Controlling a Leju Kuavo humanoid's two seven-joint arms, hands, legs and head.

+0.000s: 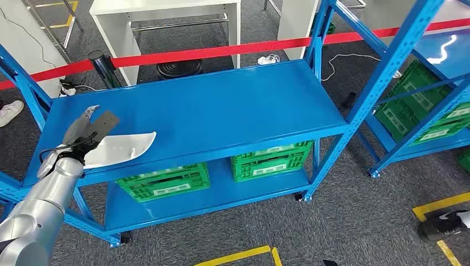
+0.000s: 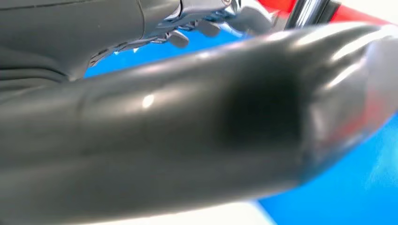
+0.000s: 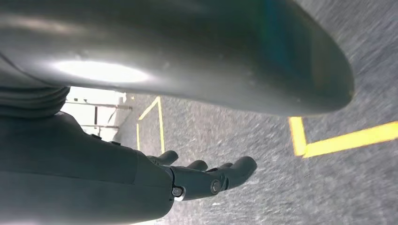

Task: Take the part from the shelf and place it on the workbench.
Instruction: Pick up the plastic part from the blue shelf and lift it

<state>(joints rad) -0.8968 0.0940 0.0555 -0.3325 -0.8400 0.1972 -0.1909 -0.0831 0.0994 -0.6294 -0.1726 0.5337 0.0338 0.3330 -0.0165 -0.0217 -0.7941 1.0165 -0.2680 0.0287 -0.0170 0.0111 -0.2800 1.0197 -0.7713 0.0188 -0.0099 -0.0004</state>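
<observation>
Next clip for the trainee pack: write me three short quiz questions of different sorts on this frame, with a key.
1. True or false: the white part lies on the top shelf of the blue rack.
2. Multiple choice: where is the left hand? A) over the near end of the white part B) inside a green crate C) hanging over the floor
3. Fill in: the right hand hangs over the grey ___, its fingers apart and holding nothing.

Key: 1 true; 2 A; 3 floor.
</observation>
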